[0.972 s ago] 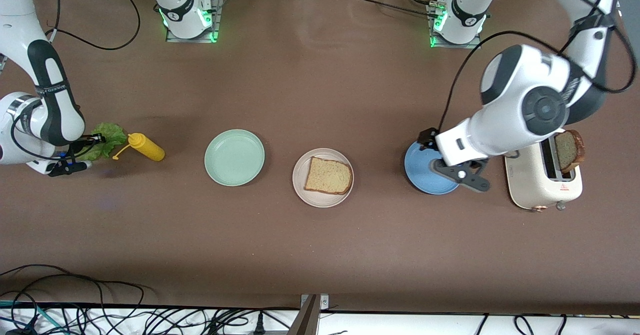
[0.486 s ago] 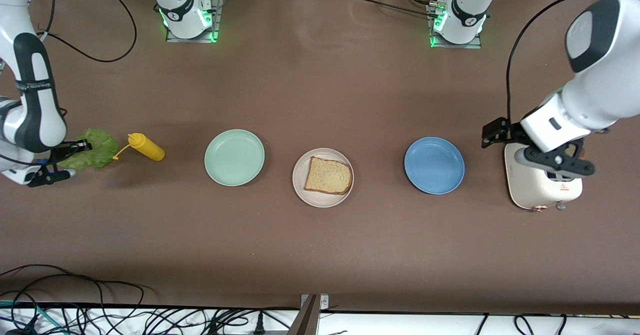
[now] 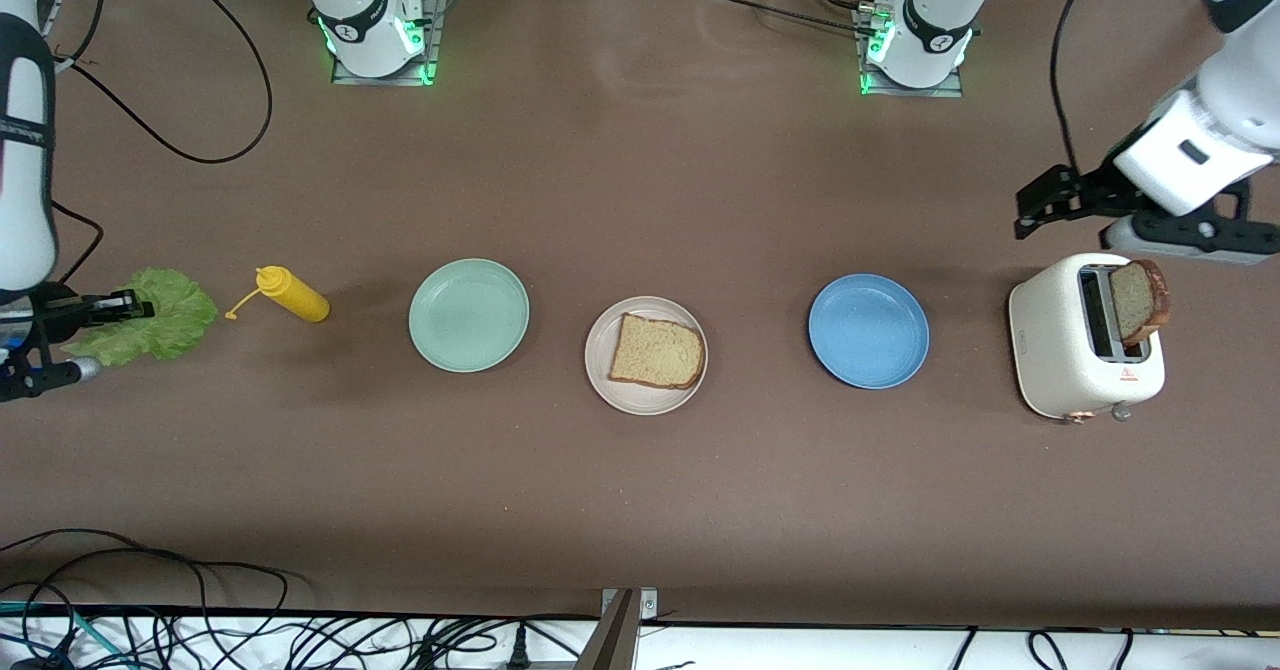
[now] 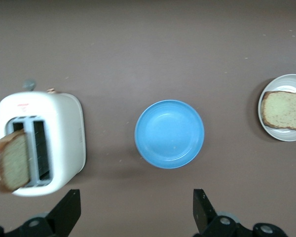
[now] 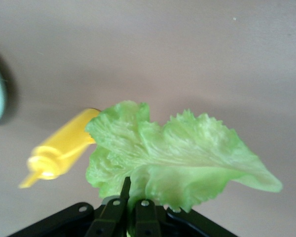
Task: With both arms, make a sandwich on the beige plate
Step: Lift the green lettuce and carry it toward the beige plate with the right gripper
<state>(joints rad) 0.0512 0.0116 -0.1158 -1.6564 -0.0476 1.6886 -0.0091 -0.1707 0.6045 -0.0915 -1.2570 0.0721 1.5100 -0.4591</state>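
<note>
Bread counts two from where I stand: one square tan slice lying flat on the beige plate, at the middle of the table between the mint-green plate and the blue plate, and a darker-crusted slice poking half out of a slot of the cream toaster at the left arm's end, its lower half hidden inside. Three round shallow plates in all, sitting in a row and well apart; two are bare. Most of both arms is cut off at the edges of the front view. The left gripper hangs in the air above the table beside the toaster, its black fingers spread wide with nothing between them, though only their tips show in the left wrist view. The right gripper is up over the right arm's end of the table, its fingers pinched together on the side edge of one ruffled, glossy green lettuce leaf, which fans out behind the fingertips. Just beside the leaf, a single yellow squeeze bottle stands upright on the brown, matte tabletop, its cap dangling open.
</note>
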